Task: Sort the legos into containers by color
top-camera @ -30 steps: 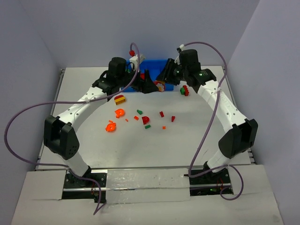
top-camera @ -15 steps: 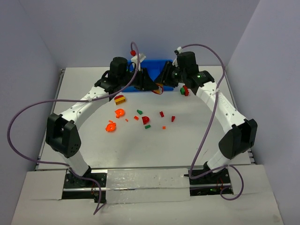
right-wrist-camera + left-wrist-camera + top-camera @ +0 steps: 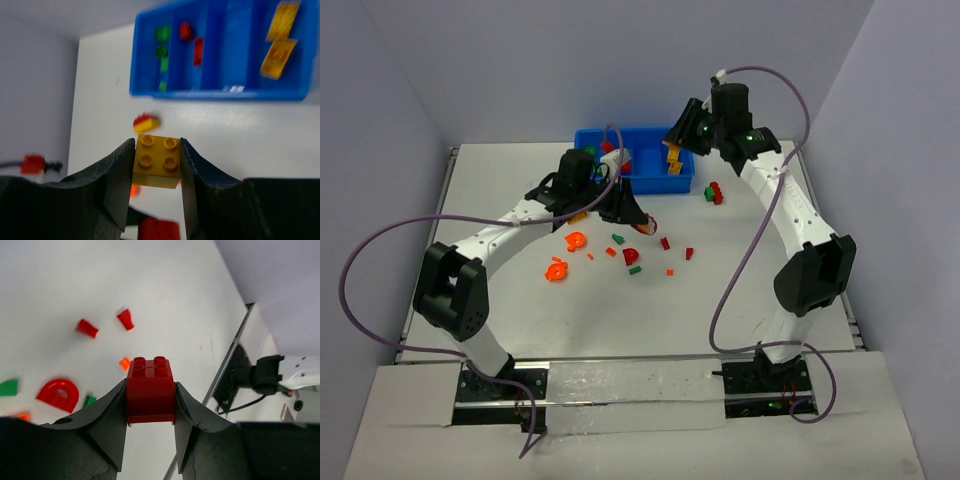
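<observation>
My left gripper [image 3: 150,407] is shut on a red four-stud brick [image 3: 150,389]; in the top view the left gripper [image 3: 632,215] hangs over the table just in front of the blue tray [image 3: 588,137]. Pinched in my right gripper [image 3: 156,167] is a yellow four-stud brick [image 3: 156,161], and that right gripper [image 3: 676,146] sits at the tray's right end. In the right wrist view the tray [image 3: 215,93] holds green pieces [image 3: 161,36] in its left compartment, red pieces [image 3: 193,41] in the one beside it and yellow pieces [image 3: 279,49] in the right one.
Loose legos lie mid-table: an orange arch [image 3: 575,240], another orange piece [image 3: 557,269], a red arch [image 3: 631,256], small red bits [image 3: 665,243] and a green bit [image 3: 617,238]. Red and green pieces [image 3: 713,192] sit right of the tray. A yellow-and-red piece [image 3: 146,122] lies before the tray.
My left gripper closed on the red brick near the tray's front and pulled back toward the table's middle. My right arm rose and moved back over the tray's right end, still holding the yellow brick.
</observation>
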`<act>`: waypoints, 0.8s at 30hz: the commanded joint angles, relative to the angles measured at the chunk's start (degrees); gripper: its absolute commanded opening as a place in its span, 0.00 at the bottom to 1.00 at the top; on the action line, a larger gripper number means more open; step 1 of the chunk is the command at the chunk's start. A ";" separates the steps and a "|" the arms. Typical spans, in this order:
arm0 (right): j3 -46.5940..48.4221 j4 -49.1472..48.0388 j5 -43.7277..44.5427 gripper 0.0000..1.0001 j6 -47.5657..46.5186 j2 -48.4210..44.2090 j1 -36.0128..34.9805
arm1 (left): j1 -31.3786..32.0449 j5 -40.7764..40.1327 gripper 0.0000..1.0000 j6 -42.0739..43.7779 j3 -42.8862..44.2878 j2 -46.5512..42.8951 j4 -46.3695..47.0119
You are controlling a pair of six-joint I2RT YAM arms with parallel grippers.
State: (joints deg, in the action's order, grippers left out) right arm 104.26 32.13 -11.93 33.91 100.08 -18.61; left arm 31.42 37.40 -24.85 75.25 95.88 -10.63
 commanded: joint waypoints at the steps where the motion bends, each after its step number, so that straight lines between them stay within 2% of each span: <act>1: 5.38 -9.94 8.84 0.00 -8.24 2.28 1.47 | -0.80 -2.98 0.00 5.83 1.90 -2.39 -2.55; 6: 4.41 -17.85 13.90 0.00 -15.94 7.36 1.49 | -4.31 -15.51 0.00 10.14 17.87 4.47 -4.48; 13: 3.93 -30.70 13.83 0.00 -21.55 15.53 1.82 | -9.08 -21.28 0.00 12.21 42.11 24.35 -5.78; 16: 6.20 -32.97 14.77 0.00 -22.87 20.01 1.87 | -10.46 -21.87 0.00 12.51 44.74 28.47 -2.88; 24: 13.90 -35.99 15.31 0.00 -25.78 31.57 2.13 | -10.85 -22.56 0.02 12.85 45.34 33.51 4.86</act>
State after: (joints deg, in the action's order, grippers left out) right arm 112.02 1.81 1.93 10.52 128.40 -16.62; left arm 20.10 15.79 -12.79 117.82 129.57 -12.45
